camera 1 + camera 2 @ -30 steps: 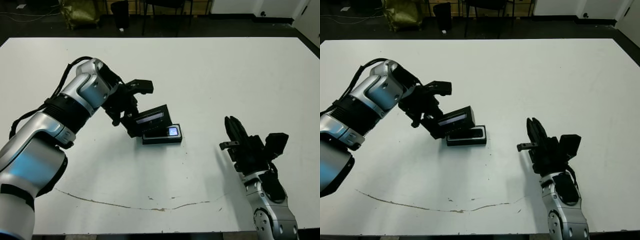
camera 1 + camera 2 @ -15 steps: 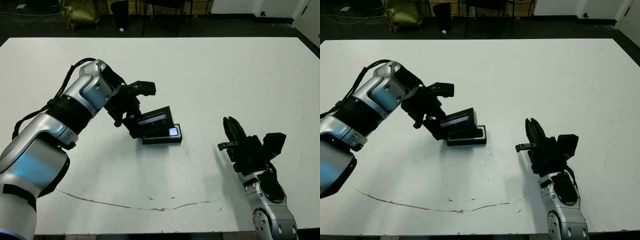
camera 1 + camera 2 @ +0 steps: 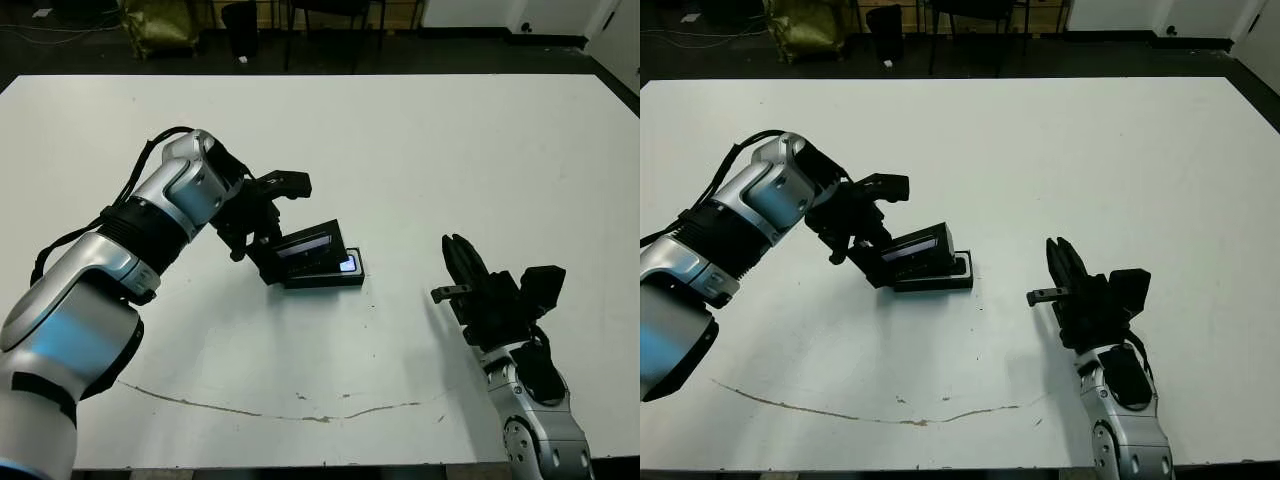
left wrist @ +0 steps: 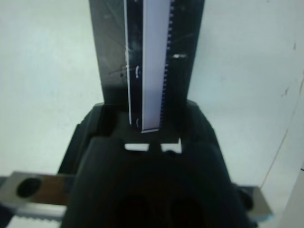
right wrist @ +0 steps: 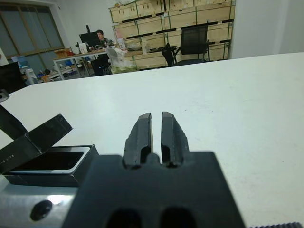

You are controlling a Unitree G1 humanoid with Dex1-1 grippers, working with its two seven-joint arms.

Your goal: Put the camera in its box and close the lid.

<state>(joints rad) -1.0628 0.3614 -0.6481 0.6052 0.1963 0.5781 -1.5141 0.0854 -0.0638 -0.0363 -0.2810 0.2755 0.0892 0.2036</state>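
Note:
The box [image 3: 326, 279] lies at the table's middle, black-walled, with a patch of white lining showing at its right end. Inside it, in the right wrist view, a dark bar that looks like the camera [image 5: 50, 160] fills the tray. The lid [image 3: 308, 246], black with a glossy strip [image 4: 156, 61], slants low over the box's left part. My left gripper [image 3: 264, 252] is shut on the lid's left end. Well to the right of the box, my right gripper [image 3: 453, 247] is held above the table, shut and holding nothing.
A thin brown crack line [image 3: 300, 412] runs across the white table near the front edge. Beyond the far edge are a dark floor, chair legs and a yellow-green bag [image 3: 158, 25]. A person sits at a distant desk [image 5: 100, 35].
My left gripper has tipped the lid lower, closer onto the box, and covers more of its opening. The right gripper has hardly moved.

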